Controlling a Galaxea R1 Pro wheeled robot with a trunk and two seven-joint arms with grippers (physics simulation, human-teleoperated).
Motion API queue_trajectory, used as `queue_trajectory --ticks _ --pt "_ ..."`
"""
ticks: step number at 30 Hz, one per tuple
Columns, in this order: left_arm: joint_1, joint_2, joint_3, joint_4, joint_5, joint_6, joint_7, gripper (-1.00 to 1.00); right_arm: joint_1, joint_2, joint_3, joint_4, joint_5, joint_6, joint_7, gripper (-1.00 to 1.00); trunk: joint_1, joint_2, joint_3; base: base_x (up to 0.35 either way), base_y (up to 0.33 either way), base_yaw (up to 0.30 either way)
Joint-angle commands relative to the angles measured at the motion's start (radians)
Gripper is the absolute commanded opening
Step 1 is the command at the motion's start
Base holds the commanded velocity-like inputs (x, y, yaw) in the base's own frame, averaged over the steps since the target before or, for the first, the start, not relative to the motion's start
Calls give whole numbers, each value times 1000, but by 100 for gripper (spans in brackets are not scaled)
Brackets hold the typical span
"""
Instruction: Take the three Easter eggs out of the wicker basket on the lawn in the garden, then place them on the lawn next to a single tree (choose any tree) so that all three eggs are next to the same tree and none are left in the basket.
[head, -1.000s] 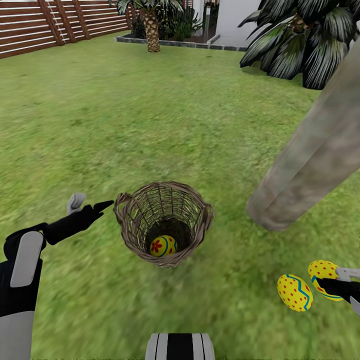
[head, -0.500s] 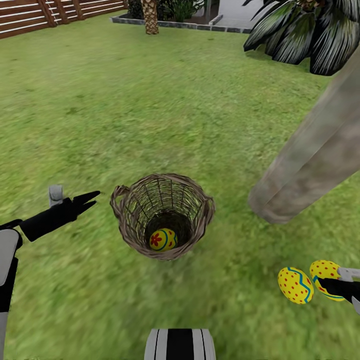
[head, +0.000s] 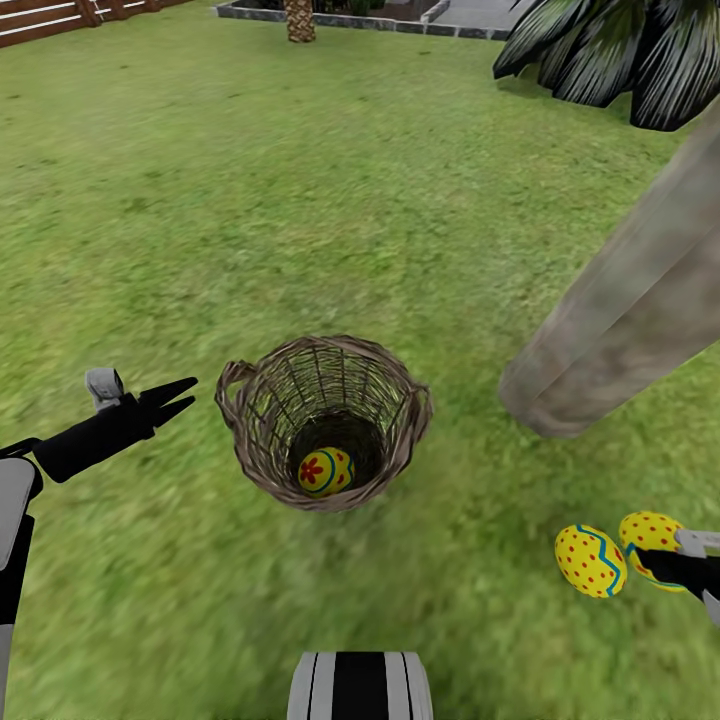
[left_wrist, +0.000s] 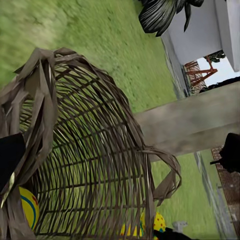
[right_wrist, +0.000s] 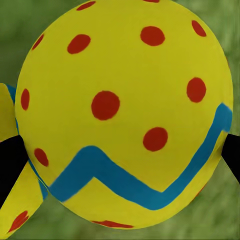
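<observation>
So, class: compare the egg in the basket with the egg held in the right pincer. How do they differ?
The basket egg shows a red flower; the held egg shows red dots. The basket egg lies at the bottom of the basket; the held egg sits in the right pincer, beside a third egg near the tree trunk. Both are glossy yellow with blue bands.

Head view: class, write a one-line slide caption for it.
One flowered egg remains in the wicker basket; right end effector holds a dotted egg beside another near the tree.
</observation>
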Motion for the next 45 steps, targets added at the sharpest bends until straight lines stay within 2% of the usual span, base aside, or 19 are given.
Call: queue_trajectory --ticks 1,4,11,31,35,36,45 --pt "0 0 1 0 -3 5 -5 100 -1 0 7 -1 -10 -4 -8 -100 0 0 -1 0 0 0" --pt "0 0 1 0 -4 5 -5 100 -1 2 11 -1 -9 -48 -32 -100 0 0 -1 0 0 0" --pt "0 0 1 0 -3 5 -5 100 -1 1 12 -1 -9 -54 -34 -100 0 0 -1 0 0 0" --pt "0 0 1 0 -2 5 -6 100 -1 1 12 -1 -9 -55 -35 -100 9 -5 -78 0 0 0" --pt "0 0 1 1 -2 5 -6 100 -1 1 10 -1 -9 -55 -35 -100 9 -5 -78 0 0 0" --pt "0 0 1 2 -2 5 -7 100 -1 1 10 -1 -9 -55 -35 100 9 -5 -78 0 0 0" --pt "0 0 1 2 -2 5 -7 100 -1 1 7 -1 -11 -55 -35 100 9 -5 -78 0 0 0"
